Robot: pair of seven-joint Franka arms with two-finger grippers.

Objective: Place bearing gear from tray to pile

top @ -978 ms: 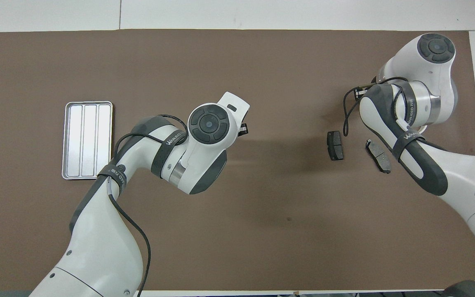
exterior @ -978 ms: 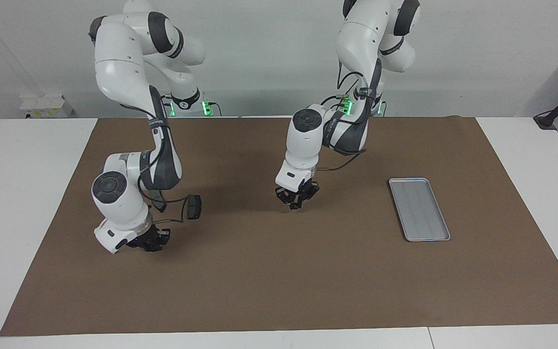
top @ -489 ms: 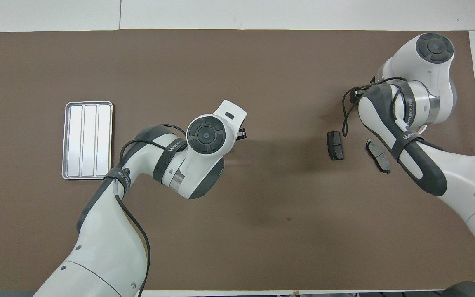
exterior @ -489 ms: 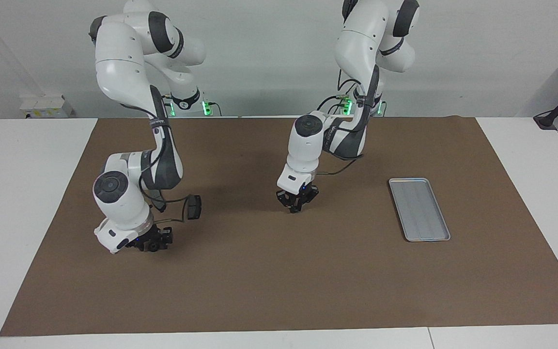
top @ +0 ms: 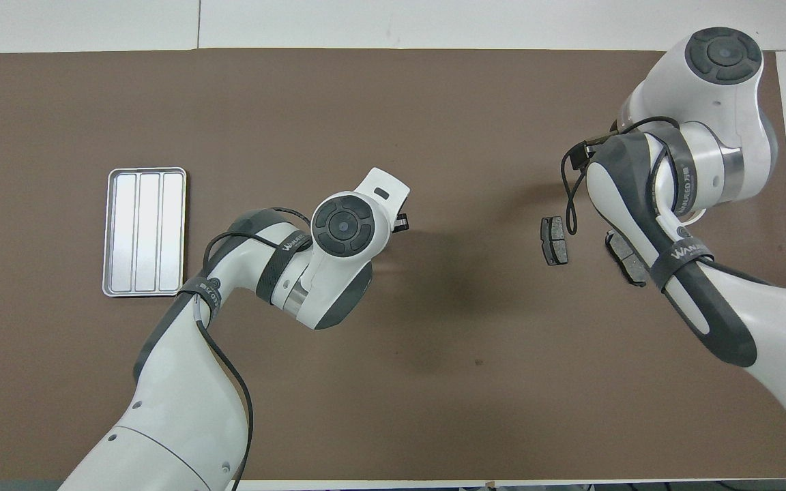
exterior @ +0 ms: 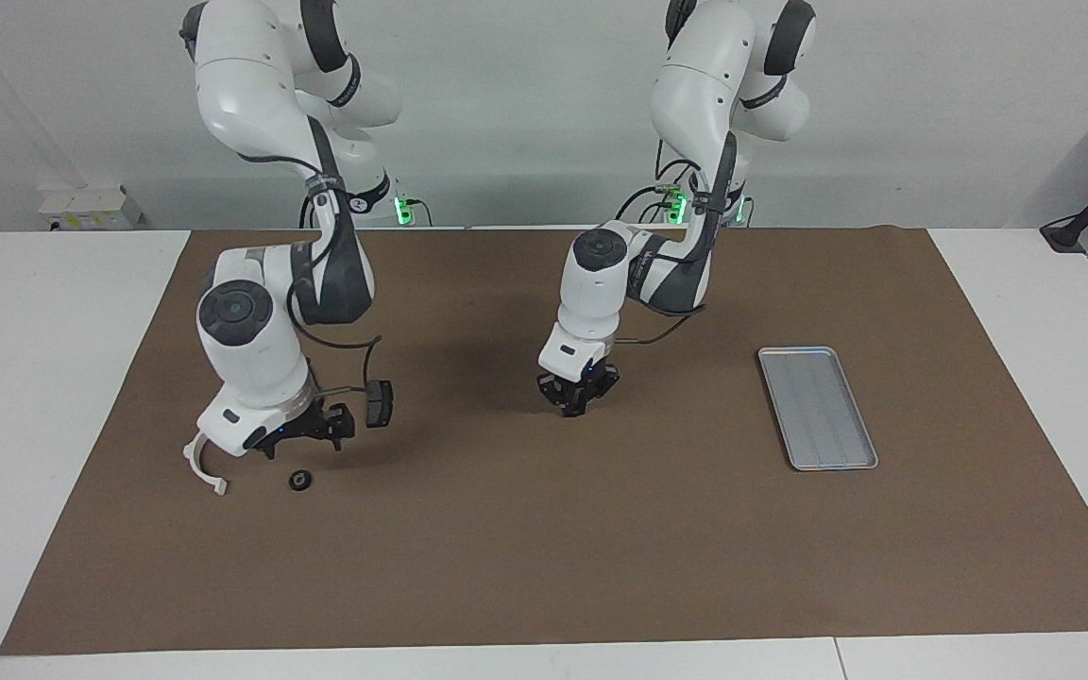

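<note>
The bearing gear [exterior: 298, 480], a small dark ring, lies on the brown mat beside the white half-ring bracket [exterior: 203, 464] of the pile. My right gripper [exterior: 306, 435] hangs just above the gear, open and holding nothing. One dark pad [exterior: 379, 403] lies a little nearer to the robots; in the overhead view the two pads [top: 555, 240] [top: 628, 260] show, the second partly under my right arm, which hides the gear there. The silver tray [exterior: 818, 408] [top: 146, 232] holds nothing. My left gripper [exterior: 576, 407] is closed on a small part, low over the middle of the mat.
The brown mat [exterior: 601, 548] covers most of the white table. A cable loops from my right wrist down beside the pads. The tray sits toward the left arm's end, the pile toward the right arm's end.
My right gripper has opened and risen, leaving the bearing gear on the mat and uncovering the white bracket. My left arm has hardly moved.
</note>
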